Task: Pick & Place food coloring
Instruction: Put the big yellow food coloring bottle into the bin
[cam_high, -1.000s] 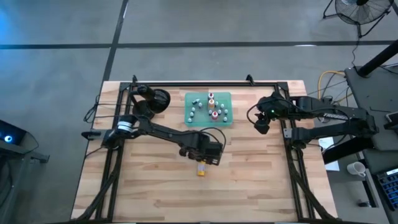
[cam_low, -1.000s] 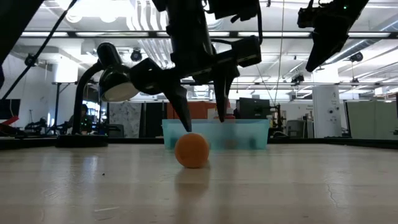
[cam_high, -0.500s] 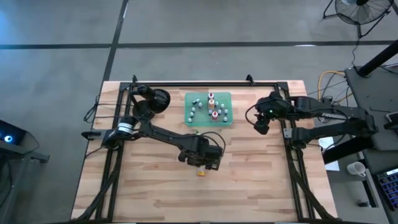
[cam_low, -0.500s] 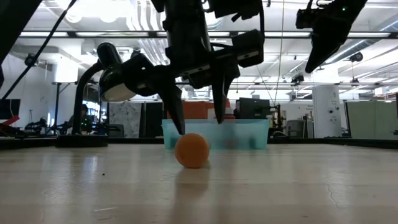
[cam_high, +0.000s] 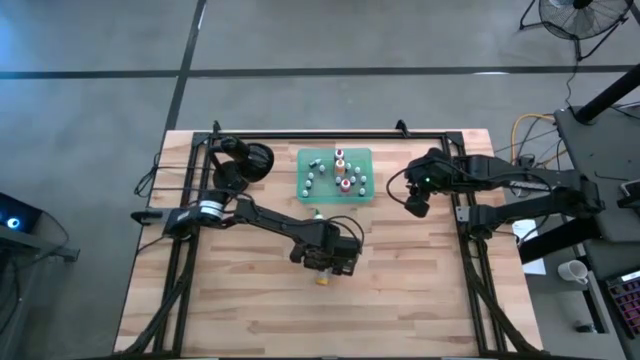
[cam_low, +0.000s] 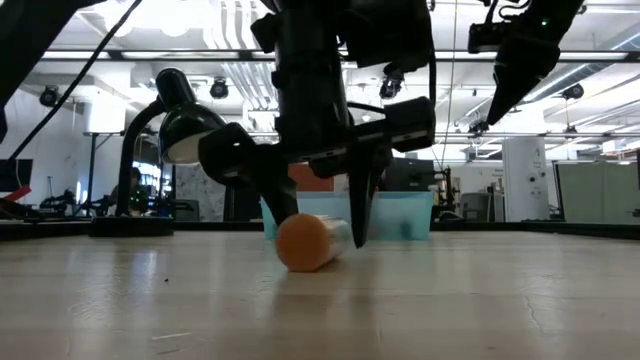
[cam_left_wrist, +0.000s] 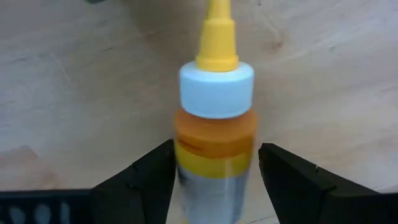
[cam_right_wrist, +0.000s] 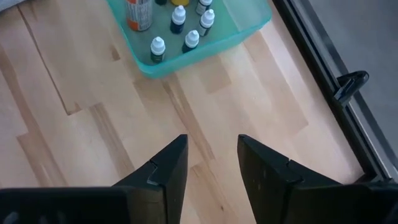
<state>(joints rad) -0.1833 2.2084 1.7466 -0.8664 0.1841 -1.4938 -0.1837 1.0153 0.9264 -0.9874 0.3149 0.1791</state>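
An orange-yellow food coloring bottle (cam_left_wrist: 214, 130) with a white collar and yellow tip lies on its side on the wood (cam_low: 303, 243), near the table's middle (cam_high: 323, 279). My left gripper (cam_left_wrist: 216, 148) is open and low over it (cam_low: 320, 225), one finger on each side of the body. Several more small bottles (cam_high: 340, 172) stand in the green tray (cam_high: 304, 190) toward the far edge. My right gripper (cam_high: 415, 205) is open and hangs in the air right of the tray (cam_right_wrist: 205, 53). My left gripper comes at the bottle's body (cam_left_wrist: 214, 186) from above, fingers (cam_left_wrist: 149, 177) lying alongside it, pointing down. The bottle rests on the table. I cannot tell whether the fingers touch its sides.
Black frame rails (cam_high: 330, 135) run along the far edge and both sides of the table. The tray (cam_low: 400, 215) stands just behind the lying bottle. Bare wood stretches toward the near edge (cam_high: 330, 320).
My left gripper has come down and a little toward the near edge, until its fingers stand on either side of the bottle. The bottle has turned slightly on the table, now showing part of its side in the low view. My right gripper has drifted slightly toward the table's left.
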